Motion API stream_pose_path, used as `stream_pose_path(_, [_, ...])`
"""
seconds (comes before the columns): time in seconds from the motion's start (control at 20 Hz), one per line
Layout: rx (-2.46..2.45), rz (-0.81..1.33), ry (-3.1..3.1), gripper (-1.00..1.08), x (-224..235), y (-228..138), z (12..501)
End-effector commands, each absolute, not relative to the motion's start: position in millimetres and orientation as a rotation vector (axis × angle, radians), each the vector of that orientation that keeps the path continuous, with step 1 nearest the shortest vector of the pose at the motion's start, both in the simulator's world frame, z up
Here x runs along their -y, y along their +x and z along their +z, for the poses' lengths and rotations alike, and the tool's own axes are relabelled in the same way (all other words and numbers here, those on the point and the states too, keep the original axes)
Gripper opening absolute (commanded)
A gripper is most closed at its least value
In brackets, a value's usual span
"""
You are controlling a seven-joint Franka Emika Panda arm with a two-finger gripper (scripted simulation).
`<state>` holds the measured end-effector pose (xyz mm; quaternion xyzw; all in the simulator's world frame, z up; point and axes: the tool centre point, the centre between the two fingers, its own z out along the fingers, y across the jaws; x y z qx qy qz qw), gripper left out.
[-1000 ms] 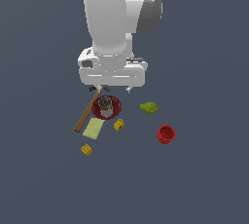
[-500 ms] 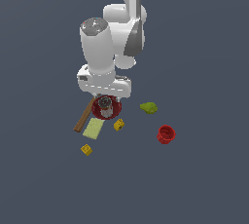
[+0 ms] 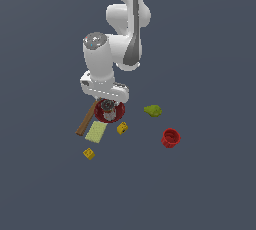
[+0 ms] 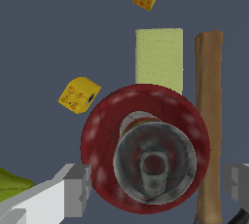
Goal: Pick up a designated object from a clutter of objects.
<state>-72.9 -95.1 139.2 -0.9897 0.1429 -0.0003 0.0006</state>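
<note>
Dark grey worktop; hovering with end effector (image 4: 158,186) wide open, gripping nothing, directly above can (image 4: 154,163) sitting inside red bowl (image 4: 99,140). Advisable: descending straight, clearing bowl rim beside hammer handle (image 4: 209,96).

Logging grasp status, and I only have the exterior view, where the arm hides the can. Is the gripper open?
Observer: Open. In the wrist view the gripper has its fingers spread wide, one on each side of the can.
Operator: Is the can upright?
Observer: Yes, its grey top faces the wrist camera, and it stands inside the red bowl.
Operator: Anything near the fingers?
Observer: The hammer handle runs along the bowl's rim, close to one finger.
</note>
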Motion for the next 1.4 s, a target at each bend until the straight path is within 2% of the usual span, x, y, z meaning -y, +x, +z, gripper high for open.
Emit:
stream_pose_path(0.0, [-0.464, -0.001, -3.107, 1.0, 97.1, -77.1, 134.1])
stream_pose_path(0.4, [-0.467, 0.001, -3.107, 1.0, 97.5, -78.2, 129.0])
stream_pose_path(1.2, [-0.47, 0.0, -3.107, 1.0, 97.8, -79.6, 82.1])
stream_pose_path(1.25, [-0.47, 0.0, -3.107, -1.0, 97.8, -79.6, 82.1])
stream_pose_path(1.35, [-0.47, 0.0, -3.107, -1.0, 97.8, -79.6, 82.1])
